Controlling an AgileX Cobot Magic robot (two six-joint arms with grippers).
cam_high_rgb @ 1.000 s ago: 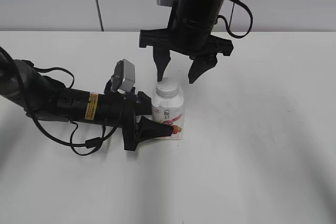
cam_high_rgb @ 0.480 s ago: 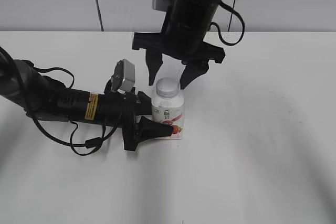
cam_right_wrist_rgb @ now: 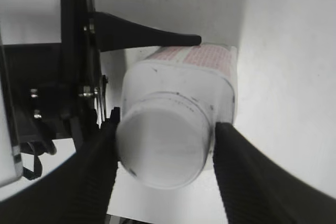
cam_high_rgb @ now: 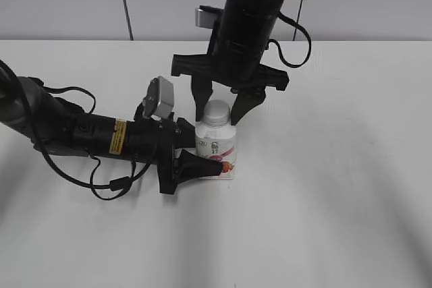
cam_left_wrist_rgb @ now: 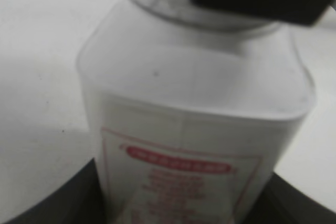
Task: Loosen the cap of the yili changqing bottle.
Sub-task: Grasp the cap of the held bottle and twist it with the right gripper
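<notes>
The yili changqing bottle [cam_high_rgb: 217, 151] stands upright on the white table, white with a red-pink strawberry label. My left gripper [cam_high_rgb: 202, 158] lies low on the table and is shut on the bottle's body; the left wrist view shows the bottle [cam_left_wrist_rgb: 194, 114] filling the space between its jaws [cam_left_wrist_rgb: 184, 205]. The white cap [cam_high_rgb: 216, 110] sits on the neck. My right gripper [cam_high_rgb: 220, 115] points down with one finger on each side of the cap. In the right wrist view the cap [cam_right_wrist_rgb: 163, 148] lies between the open fingers [cam_right_wrist_rgb: 164, 156], close to both.
The white table [cam_high_rgb: 337, 187] spreads around the bottle, with a grey wall behind. The left arm's black body and cables [cam_high_rgb: 81, 136] lie on the table left of the bottle. A left gripper finger [cam_right_wrist_rgb: 147, 35] shows beside the bottle in the right wrist view.
My right gripper has come down from above the bottle and shifted slightly left, so its fingers now flank the cap. The left gripper and bottle have not moved.
</notes>
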